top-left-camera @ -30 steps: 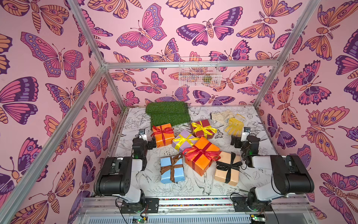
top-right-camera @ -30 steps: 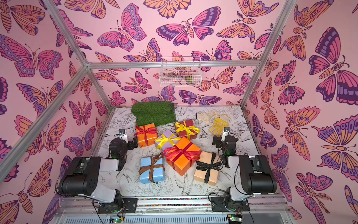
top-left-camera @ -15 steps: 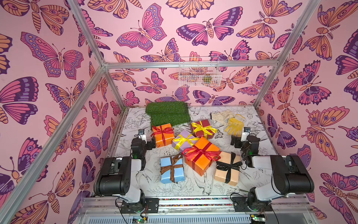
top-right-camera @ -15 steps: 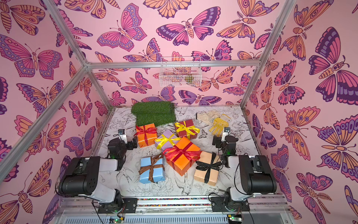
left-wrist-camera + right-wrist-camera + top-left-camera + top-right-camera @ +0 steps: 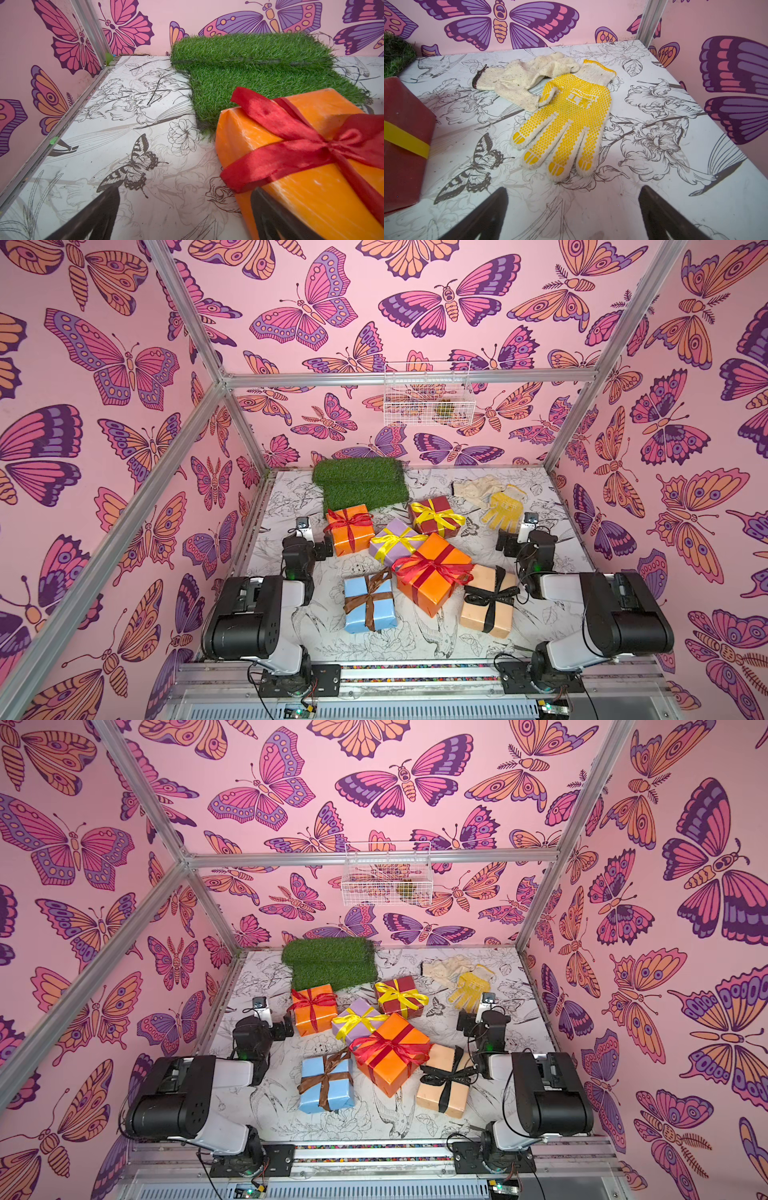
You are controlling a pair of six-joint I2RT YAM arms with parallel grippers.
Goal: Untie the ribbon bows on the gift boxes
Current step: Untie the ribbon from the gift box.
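Nothing is changing: left and right jaws are staying wide open, empty. Six bows [image 5: 432, 568] are remaining tied on boxes [image 5: 355, 616] at centre frame.

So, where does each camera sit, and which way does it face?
Top views: high above the front edge, looking down toward the back wall; both show the table, the left gripper and right gripper.
Left wrist: low on the left arm, facing the back wall; orange box, green mat; two dark fingers show.
Right wrist: low on the right arm, facing the back right corner; yellow glove, dark red box; two dark fingers show.
Shared: both wrist views catch the green mat.
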